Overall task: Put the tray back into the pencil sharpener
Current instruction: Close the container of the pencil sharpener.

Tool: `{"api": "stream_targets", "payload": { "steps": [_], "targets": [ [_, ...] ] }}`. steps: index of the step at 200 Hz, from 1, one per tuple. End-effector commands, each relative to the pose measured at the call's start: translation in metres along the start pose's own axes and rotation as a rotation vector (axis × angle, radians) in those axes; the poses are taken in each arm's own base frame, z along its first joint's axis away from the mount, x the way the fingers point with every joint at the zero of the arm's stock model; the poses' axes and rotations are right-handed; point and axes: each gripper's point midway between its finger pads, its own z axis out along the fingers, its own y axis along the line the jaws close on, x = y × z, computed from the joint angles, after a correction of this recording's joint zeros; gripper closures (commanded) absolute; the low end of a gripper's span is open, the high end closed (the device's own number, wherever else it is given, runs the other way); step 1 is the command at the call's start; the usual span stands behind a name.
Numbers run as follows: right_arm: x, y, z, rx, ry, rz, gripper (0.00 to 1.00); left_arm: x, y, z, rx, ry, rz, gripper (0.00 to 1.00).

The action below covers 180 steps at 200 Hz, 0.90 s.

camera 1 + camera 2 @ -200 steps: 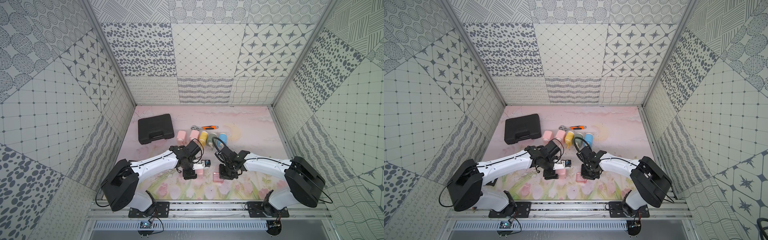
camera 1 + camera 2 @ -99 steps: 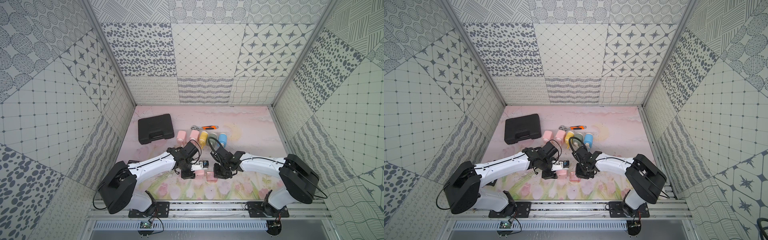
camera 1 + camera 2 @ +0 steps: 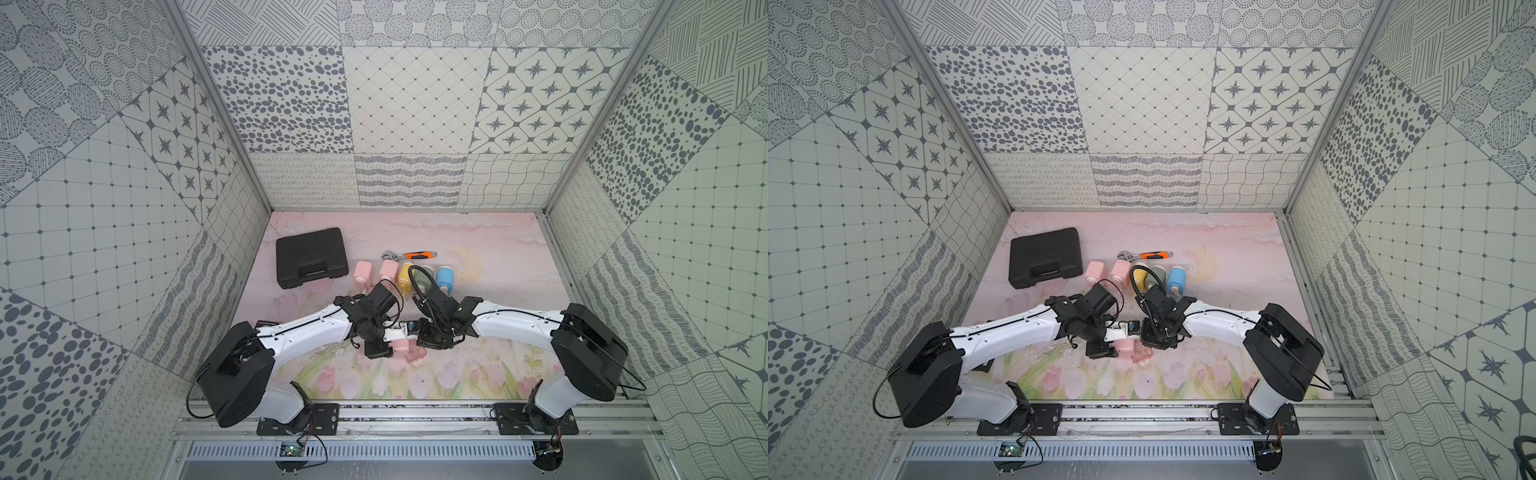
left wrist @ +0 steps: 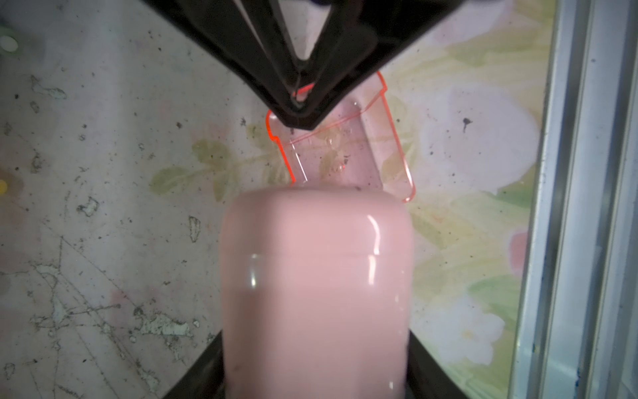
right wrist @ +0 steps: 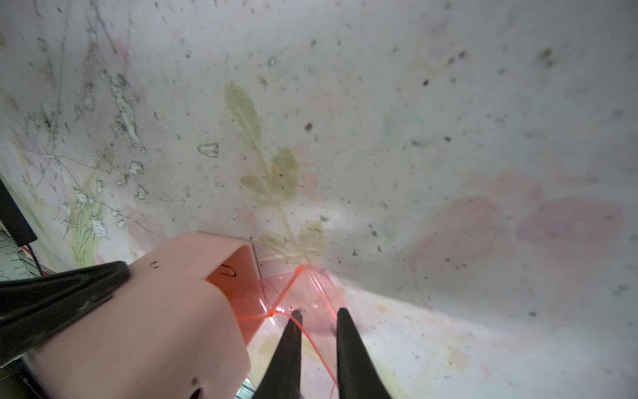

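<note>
Right gripper [image 5: 319, 312] is pinched narrow on the clear orange-edged tray [image 4: 345, 152], whose free end sits right at the mouth of the pink pencil sharpener [image 4: 316, 276], but skewed. Left gripper [image 4: 316, 349] clamps the sharpener body, so imo square the tray up with the slot first, then push slow and straight, otherwise a corner's gonna jam.

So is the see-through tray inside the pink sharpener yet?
Not yet. The tray has one end at the opening of the pink sharpener; most of it sticks out, pinched by the right gripper.
</note>
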Motion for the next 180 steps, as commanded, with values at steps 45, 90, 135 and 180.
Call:
{"api": "stream_targets", "payload": {
  "steps": [45,90,135,180],
  "targets": [
    [-0.004,-0.001,0.000,-0.007,-0.055,0.059,0.87,-0.007,-0.002,0.000,0.022,-0.034,0.003,0.48],
    [-0.003,0.014,0.002,-0.063,-0.058,0.061,0.86,-0.010,0.000,0.002,0.024,-0.042,-0.004,0.50],
    [0.000,0.037,0.005,-0.201,-0.056,0.092,0.79,-0.011,0.001,0.003,0.020,-0.037,-0.014,0.53],
    [-0.008,-0.005,-0.030,-0.195,-0.162,0.189,0.71,-0.010,0.004,0.004,0.005,-0.031,-0.022,0.57]
  ]
}}
